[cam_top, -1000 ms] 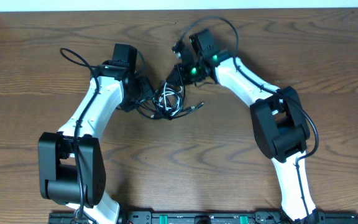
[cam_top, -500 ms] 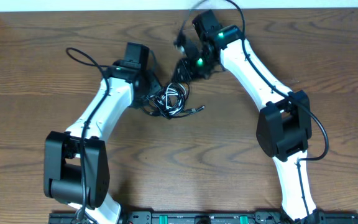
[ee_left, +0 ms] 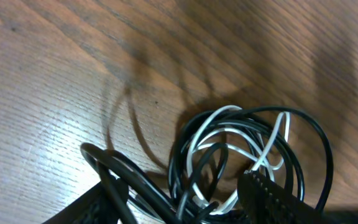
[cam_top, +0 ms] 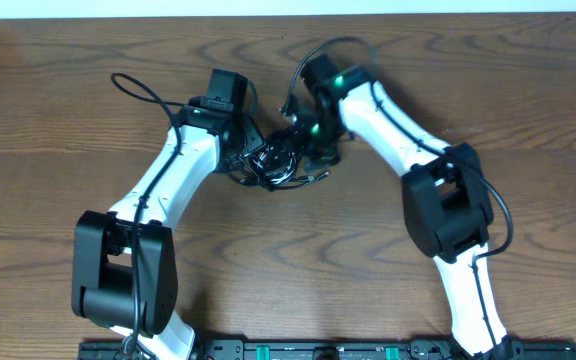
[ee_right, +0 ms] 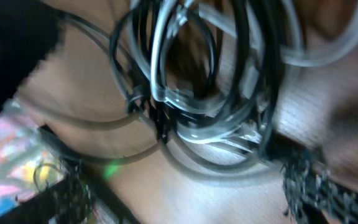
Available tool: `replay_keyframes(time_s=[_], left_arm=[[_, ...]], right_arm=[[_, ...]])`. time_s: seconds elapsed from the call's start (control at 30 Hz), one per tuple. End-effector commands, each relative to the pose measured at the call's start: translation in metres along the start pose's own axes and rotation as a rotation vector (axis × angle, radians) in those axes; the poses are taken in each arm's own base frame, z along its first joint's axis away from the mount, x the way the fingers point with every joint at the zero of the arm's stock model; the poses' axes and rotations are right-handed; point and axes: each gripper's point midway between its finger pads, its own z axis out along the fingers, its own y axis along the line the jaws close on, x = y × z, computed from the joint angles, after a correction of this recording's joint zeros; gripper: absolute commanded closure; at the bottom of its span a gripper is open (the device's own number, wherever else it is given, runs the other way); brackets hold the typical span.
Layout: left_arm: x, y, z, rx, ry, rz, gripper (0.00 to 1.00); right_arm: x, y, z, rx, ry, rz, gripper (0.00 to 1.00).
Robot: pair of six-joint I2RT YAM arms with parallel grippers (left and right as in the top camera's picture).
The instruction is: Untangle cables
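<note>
**Item:** cables (cam_top: 280,165), two black and one white, wound into a single loose knot of overlapping loops; plug ends not clearly made out

**Location:** on the wooden surface (cam_top: 528,100), in its far half near the middle, between the two arms and touched by both

**Handling (judged):**
- Light and limp, with no shape of their own
- Smooth jackets, apt to slide through a slack pinch
- Likely to drag the whole knot along when a single strand is pulled
- Not fragile, though plugs best spared hard tugs

**Hold points (judged):**
- Best on an outer black loop standing clear of the knot, or on the white cable (ee_left: 211,116) where it arcs free on top
- One hold per arm, on opposite sides, so that a pull spreads the loops and does not cinch them

**Left end effector** (ee_left: 185,208): at the knot's left edge, fingers part-way apart with strands lying between; impossible to tell whether these are pinched or merely straddled

**Right end effector** (ee_right: 185,186): spread wide and set over the knot from the right; view blurred, nothing seen gripped
</note>
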Motion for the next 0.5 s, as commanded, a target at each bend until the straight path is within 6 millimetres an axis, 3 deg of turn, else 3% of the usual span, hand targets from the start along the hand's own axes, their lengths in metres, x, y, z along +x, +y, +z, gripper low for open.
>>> replay_keyframes(time_s=[0.0,0.07,0.13,0.17,0.27,0.4,0.47], left_arm=[[0.004,0.001,0.004,0.089,0.096,0.048,0.36],[0.007,-0.003,0.001,0.164,0.148,0.068,0.36],[0.008,0.001,-0.001,0.189,0.182,0.052,0.36],[0.008,0.005,-0.002,0.188,0.19,0.038,0.36],[0.004,0.021,-0.003,0.164,0.206,-0.004,0.32],[0.003,0.025,-0.003,0.156,0.212,-0.015,0.31],[0.004,0.023,-0.003,0.159,0.212,-0.009,0.31]], right_arm=[[-0.01,-0.012,0.03,-0.021,-0.055,0.142,0.19],[-0.026,-0.017,0.033,-0.012,-0.124,0.106,0.43],[-0.045,-0.027,0.028,0.034,-0.21,0.075,0.85],[-0.054,-0.027,0.025,0.039,-0.248,0.058,0.96],[-0.088,-0.011,0.01,-0.028,-0.379,-0.106,0.95],[-0.105,0.001,0.002,-0.04,-0.455,-0.237,0.96],[-0.103,0.0,0.003,-0.036,-0.446,-0.239,0.8]])
